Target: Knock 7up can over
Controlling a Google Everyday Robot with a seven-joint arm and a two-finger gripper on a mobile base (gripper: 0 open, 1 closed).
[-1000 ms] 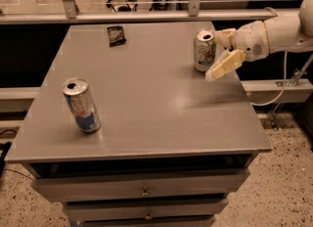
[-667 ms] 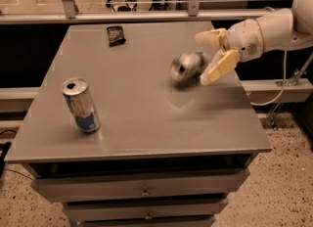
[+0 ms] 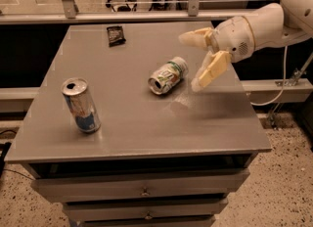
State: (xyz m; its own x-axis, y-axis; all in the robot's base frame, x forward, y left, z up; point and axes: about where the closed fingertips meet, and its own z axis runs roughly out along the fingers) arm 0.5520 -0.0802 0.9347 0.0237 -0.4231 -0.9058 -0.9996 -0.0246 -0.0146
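Item: 7up can [image 3: 168,76], lying on its side mid-table [image 3: 146,128]; long axis diagonal, opened top toward the front, base toward the tool [image 3: 190,62]. Tool: fingers spread, gripping nothing, just beside that base end. Judgement: knock-over looks done.

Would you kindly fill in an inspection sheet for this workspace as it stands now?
Surface: grey tabletop on a drawer cabinet.
Job's things: silver-white 7up can with green lettering lying on its side, mid-table.
Clutter: tall slim silver-and-blue can upright, front left; small dark packet at the far edge.
Grippers: cream two-finger tool open, just right of the 7up can, not touching it.
Cables: pale cable hanging below the arm, right.
Surroundings: metal railing behind; speckled floor.
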